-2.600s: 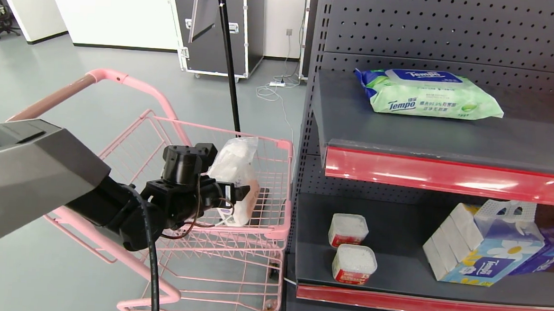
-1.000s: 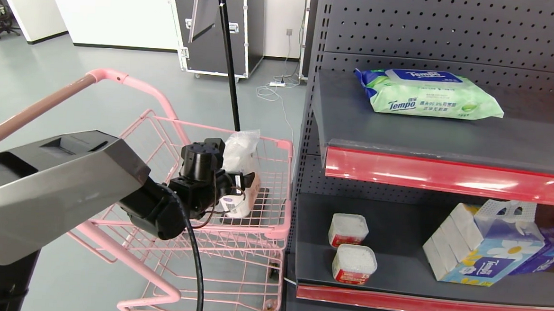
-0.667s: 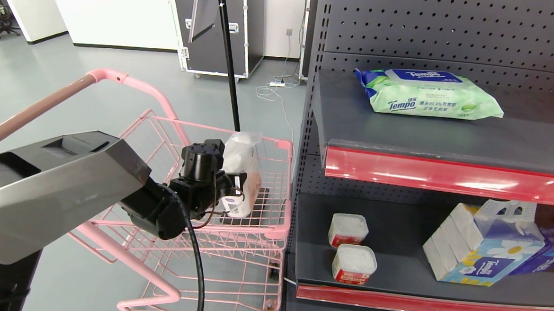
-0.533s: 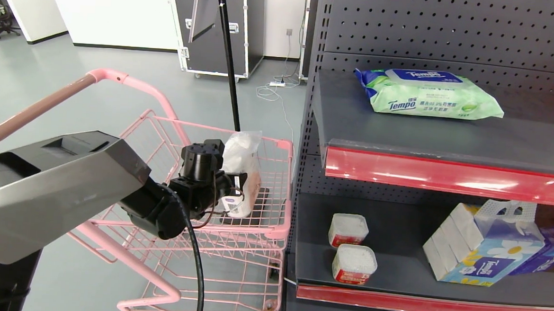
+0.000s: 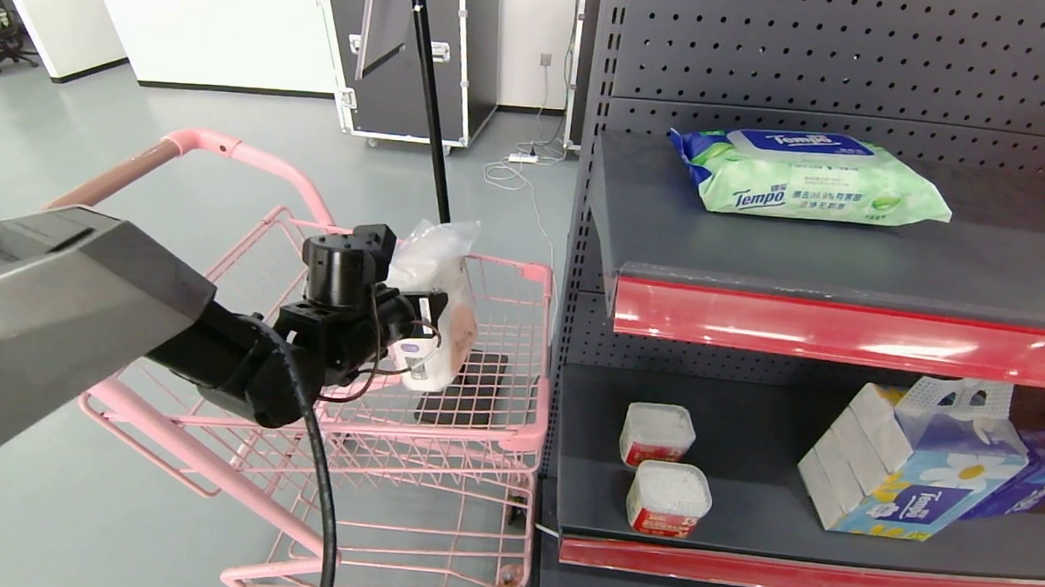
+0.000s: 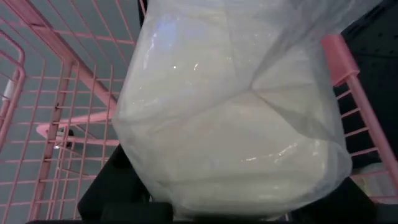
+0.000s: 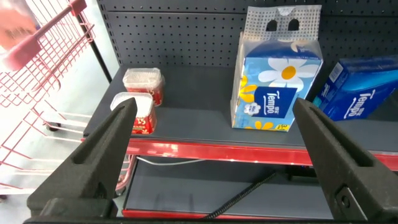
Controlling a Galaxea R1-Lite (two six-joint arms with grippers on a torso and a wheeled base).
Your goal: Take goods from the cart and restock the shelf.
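My left gripper (image 5: 423,340) is shut on a white goods bag (image 5: 442,267) in clear plastic and holds it upright above the basket of the pink cart (image 5: 497,435). In the left wrist view the bag (image 6: 230,118) bulges between the dark fingers, with the cart wires behind it. My right gripper (image 7: 214,109) is open with nothing in it, and it faces the lower shelf (image 7: 199,124). The grey shelf unit stands right of the cart, with an upper board (image 5: 846,257) and a lower board (image 5: 745,493).
A green wipes pack (image 5: 806,179) lies on the upper board. On the lower board stand two small tubs (image 5: 656,433) (image 5: 668,498), a tissue multipack (image 5: 916,466) and a blue box (image 7: 360,87). A black stand pole (image 5: 433,119) rises behind the cart.
The left gripper stayed open at the bag low in the cart basket for a while. In the last half second it rose and shifted left with the bag now gripped.
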